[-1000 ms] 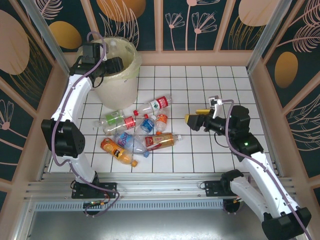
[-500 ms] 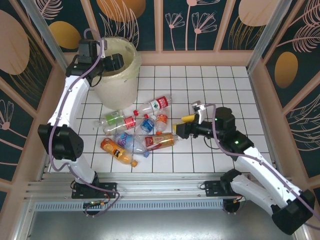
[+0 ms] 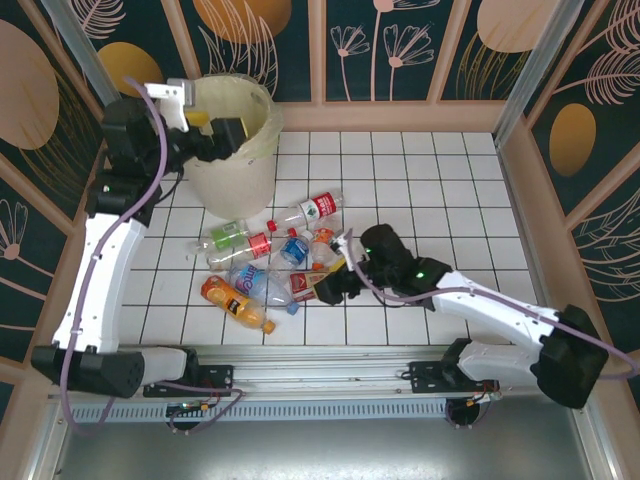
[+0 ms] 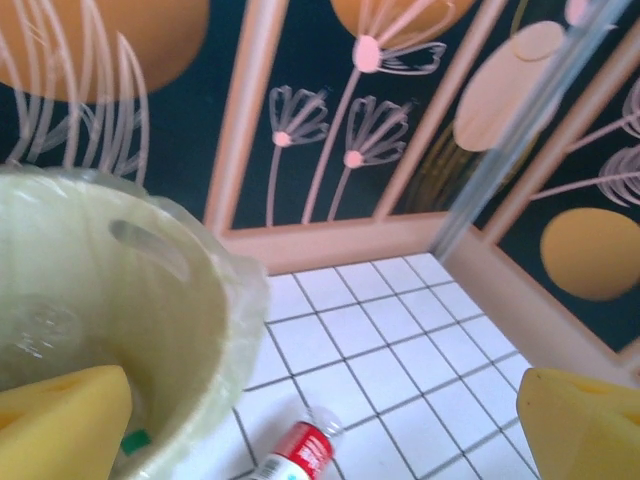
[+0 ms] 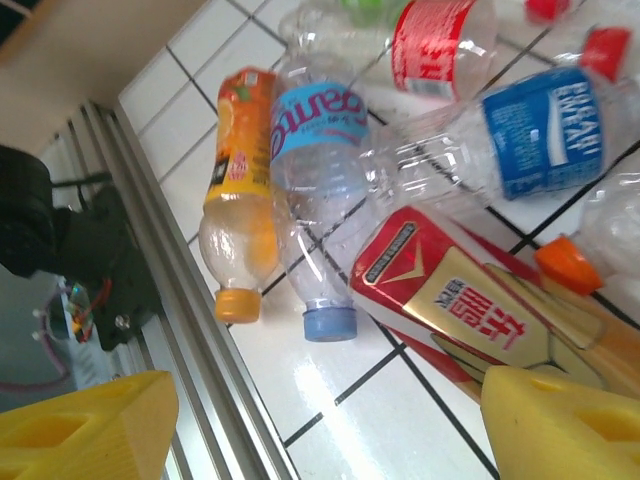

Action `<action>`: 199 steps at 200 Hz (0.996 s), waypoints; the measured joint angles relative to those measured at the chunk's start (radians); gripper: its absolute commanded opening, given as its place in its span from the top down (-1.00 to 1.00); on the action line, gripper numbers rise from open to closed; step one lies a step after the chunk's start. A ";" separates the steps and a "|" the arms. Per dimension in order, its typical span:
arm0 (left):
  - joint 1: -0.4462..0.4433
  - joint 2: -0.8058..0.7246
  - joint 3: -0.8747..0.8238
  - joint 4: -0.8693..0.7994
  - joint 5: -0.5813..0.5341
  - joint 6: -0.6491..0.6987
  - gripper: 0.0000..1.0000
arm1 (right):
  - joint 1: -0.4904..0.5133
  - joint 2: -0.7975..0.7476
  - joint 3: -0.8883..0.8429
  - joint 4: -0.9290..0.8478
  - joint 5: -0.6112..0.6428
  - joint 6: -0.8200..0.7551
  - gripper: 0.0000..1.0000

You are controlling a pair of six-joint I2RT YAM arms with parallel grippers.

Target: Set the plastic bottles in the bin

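The cream bin (image 3: 240, 175) with its pale bag stands at the back left. My left gripper (image 3: 212, 130) hovers at its rim, open and empty. In the left wrist view the bin's rim (image 4: 215, 300) is at the left, a red-labelled bottle (image 4: 300, 455) lies on the tiles below, and my left gripper (image 4: 322, 410) has its jaws wide apart. Several plastic bottles (image 3: 265, 260) lie in a pile mid-table. My right gripper (image 3: 333, 287) is low at the pile's right end, open. In the right wrist view a red-and-gold bottle (image 5: 460, 300) lies against the right finger (image 5: 560, 420).
An orange bottle (image 5: 240, 210) and a clear blue-capped bottle (image 5: 310, 170) lie side by side near the metal rail (image 5: 200, 380) at the table's front edge. Wooden walls (image 3: 400, 115) close in the tiled floor. Bare tiles (image 3: 440, 190) lie to the right.
My left gripper has opened and risen above the bin's rim. My right arm has swung left and down to the bottle pile, its jaws narrowing somewhat.
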 measured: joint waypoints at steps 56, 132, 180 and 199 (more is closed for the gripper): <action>-0.085 -0.058 -0.158 0.009 0.081 -0.010 -0.97 | 0.146 0.176 0.061 0.035 0.094 0.021 -0.22; -0.143 -0.036 -0.192 0.025 0.217 0.028 -0.97 | 0.296 0.405 0.184 0.084 0.144 0.104 -0.07; -0.150 -0.025 -0.210 0.027 0.260 0.046 -0.97 | 0.329 0.511 0.249 0.089 0.145 0.117 -0.05; -0.152 -0.025 -0.213 0.033 0.266 0.046 -0.97 | 0.329 0.548 0.285 0.079 0.148 0.115 -0.05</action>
